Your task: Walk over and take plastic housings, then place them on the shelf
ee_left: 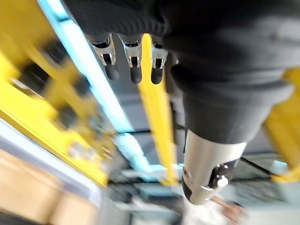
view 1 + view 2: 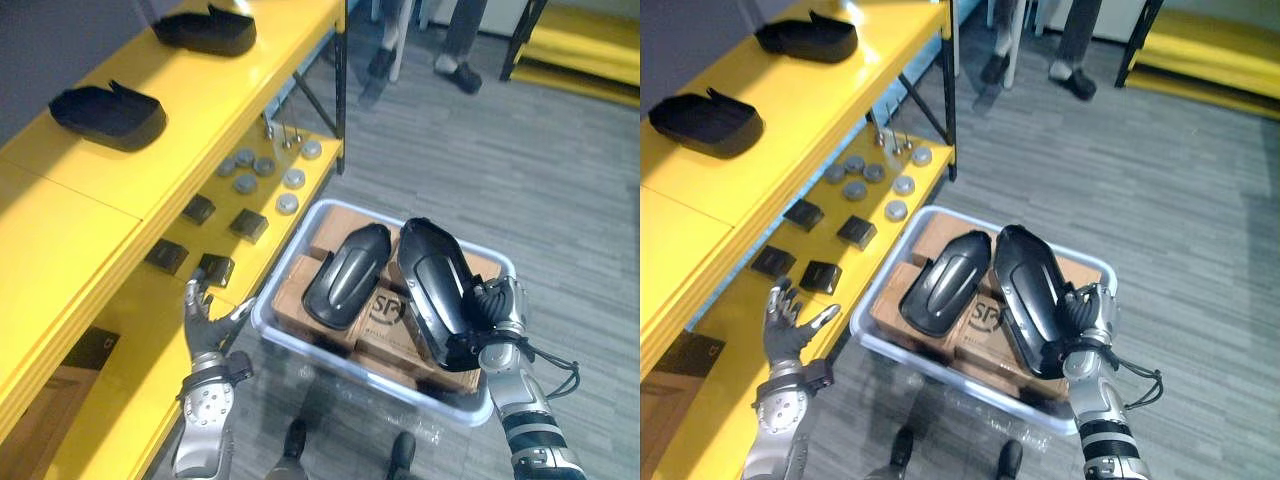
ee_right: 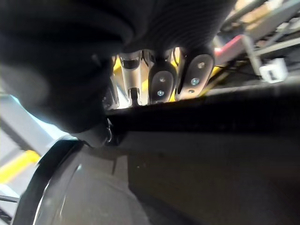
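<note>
My right hand [image 2: 495, 310] is shut on a long black plastic housing [image 2: 435, 290], lifted at a tilt over the pale plastic bin [image 2: 275, 325]. In the right wrist view its fingers [image 3: 161, 82] curl over the housing's edge [image 3: 211, 154]. A second black housing [image 2: 347, 275] lies in the bin on cardboard boxes. Two more housings [image 2: 108, 112] [image 2: 205, 30] rest on the top board of the yellow shelf [image 2: 60, 230]. My left hand [image 2: 205, 325] hovers open beside the shelf's lower board, left of the bin, holding nothing; its fingers [image 1: 133, 65] are straight.
Small black blocks [image 2: 248, 224] and grey discs [image 2: 290, 180] lie on the lower shelf board. A person's legs [image 2: 460, 50] stand on the grey floor at the back. Another yellow rack [image 2: 580, 50] is at the back right.
</note>
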Controlling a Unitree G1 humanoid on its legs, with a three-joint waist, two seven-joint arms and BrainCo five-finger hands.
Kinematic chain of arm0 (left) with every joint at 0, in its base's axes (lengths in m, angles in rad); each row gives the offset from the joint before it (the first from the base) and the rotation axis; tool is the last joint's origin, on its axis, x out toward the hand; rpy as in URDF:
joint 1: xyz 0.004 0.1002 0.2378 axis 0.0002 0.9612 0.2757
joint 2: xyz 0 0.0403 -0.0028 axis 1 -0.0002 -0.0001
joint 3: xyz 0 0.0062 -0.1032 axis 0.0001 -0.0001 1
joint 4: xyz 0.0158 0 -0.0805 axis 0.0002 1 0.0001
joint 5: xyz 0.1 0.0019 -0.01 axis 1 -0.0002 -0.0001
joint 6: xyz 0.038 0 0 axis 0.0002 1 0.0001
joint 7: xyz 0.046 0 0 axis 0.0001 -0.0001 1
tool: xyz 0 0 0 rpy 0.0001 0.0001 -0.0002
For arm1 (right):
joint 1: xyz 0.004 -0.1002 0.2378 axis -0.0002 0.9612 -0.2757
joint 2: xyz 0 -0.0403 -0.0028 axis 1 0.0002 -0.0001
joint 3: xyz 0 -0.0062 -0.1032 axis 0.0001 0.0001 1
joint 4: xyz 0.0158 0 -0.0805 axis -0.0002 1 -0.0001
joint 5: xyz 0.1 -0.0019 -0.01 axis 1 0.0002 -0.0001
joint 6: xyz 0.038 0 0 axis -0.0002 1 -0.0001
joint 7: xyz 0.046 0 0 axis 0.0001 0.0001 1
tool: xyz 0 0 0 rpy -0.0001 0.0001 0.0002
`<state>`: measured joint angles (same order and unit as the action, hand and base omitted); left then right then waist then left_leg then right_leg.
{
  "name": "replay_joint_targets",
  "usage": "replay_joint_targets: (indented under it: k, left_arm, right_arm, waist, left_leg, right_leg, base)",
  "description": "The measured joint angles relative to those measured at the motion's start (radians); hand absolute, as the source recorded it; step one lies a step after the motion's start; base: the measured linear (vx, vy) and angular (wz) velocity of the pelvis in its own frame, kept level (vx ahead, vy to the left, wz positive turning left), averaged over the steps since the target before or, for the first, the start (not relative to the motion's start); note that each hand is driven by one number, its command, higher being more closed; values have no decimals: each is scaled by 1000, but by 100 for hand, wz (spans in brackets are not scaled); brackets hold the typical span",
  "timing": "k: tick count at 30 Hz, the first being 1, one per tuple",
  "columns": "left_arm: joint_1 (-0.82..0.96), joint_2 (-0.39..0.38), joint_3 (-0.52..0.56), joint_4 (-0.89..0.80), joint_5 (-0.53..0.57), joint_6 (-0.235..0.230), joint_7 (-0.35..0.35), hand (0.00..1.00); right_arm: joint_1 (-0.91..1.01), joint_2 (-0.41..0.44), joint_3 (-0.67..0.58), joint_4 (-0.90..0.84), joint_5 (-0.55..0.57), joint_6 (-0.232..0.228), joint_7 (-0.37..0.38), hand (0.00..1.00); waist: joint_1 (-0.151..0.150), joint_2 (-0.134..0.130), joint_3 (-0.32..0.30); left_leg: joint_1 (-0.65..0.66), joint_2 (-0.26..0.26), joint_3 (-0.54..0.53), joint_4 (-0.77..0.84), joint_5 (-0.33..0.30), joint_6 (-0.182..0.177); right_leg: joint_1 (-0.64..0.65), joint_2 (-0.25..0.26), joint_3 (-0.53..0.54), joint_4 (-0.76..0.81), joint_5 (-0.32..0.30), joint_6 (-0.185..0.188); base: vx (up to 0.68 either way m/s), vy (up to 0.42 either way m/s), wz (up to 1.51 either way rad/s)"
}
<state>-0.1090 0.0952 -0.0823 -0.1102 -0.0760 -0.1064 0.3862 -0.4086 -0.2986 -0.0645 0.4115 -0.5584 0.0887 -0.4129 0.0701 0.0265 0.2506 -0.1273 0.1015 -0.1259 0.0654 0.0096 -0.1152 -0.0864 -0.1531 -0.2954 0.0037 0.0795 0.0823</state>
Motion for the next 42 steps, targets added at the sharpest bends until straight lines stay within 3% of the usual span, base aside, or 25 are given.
replay_joint_targets:
  k: [2, 8, 16, 20, 26, 32, 33, 42]
  left_arm:
    - [-72, 7, -67, 47, -29, -9, -8, 0]
    - [-251, 9, -218, 283, -287, -28, -54, 0]
    - [-352, -2, -232, 476, -439, -25, -59, 0]
    - [-425, -9, -240, 520, -512, -27, -42, 0]
    - [-485, -32, -239, 551, -630, -40, -40, 0]
    - [-483, -31, -210, 577, -838, -89, -49, 0]
    - [-483, -32, -204, 577, -866, -110, -53, 100]
    - [-473, -36, -165, 576, -921, -193, -60, 100]
  right_arm:
    - [-36, 9, 35, -11, -1, 0, 0, 100]
    - [-201, 73, 118, -15, -1, 2, -1, 100]
    - [-265, 117, 175, -144, -1, 10, -52, 100]
    - [-265, 156, 230, -173, 1, 11, -66, 100]
    - [-226, 209, 374, -287, 2, 5, -75, 100]
    - [-156, 230, 455, -328, 35, -73, -83, 100]
    - [-144, 229, 462, -338, 44, -90, -83, 100]
    - [-73, 215, 501, -361, 61, -150, -83, 100]
  waist:
    - [-5, -1, -18]
    - [-25, -4, -57]
    - [-36, -21, -75]
    - [-61, -25, -83]
    - [-66, -36, -91]
    - [-83, -66, -117]
    - [-83, -67, -119]
    - [-106, -71, -129]
  left_leg:
    - [23, 4, 15, -11, 0, 0]
    - [45, 24, 56, -45, 18, -10]
    - [66, 54, 107, -81, 36, -22]
    - [84, 56, 125, -102, 48, -26]
    - [105, 57, 156, -106, 48, -26]
    - [124, 57, 180, -114, 46, -27]
    - [129, 56, 185, -114, 46, -28]
    - [142, 57, 190, -119, 46, -28]
  right_leg:
    - [18, 4, 9, -16, 7, -1]
    - [19, 28, 47, -64, 47, -17]
    - [-1, 62, 96, -87, 79, -36]
    - [-2, 65, 113, -87, 85, -36]
    - [0, 67, 143, -88, 91, -34]
    - [2, 67, 165, -89, 95, -33]
    - [3, 67, 170, -89, 96, -32]
    - [11, 68, 173, -89, 98, -33]
  base:
    - [46, 6, -15]
    - [-21, -2, -22]
    - [-51, -15, -20]
    - [-21, 7, -14]
    - [-19, 22, -14]
    - [-19, 21, -10]
    - [-20, 22, -15]
    - [0, 4, -1]
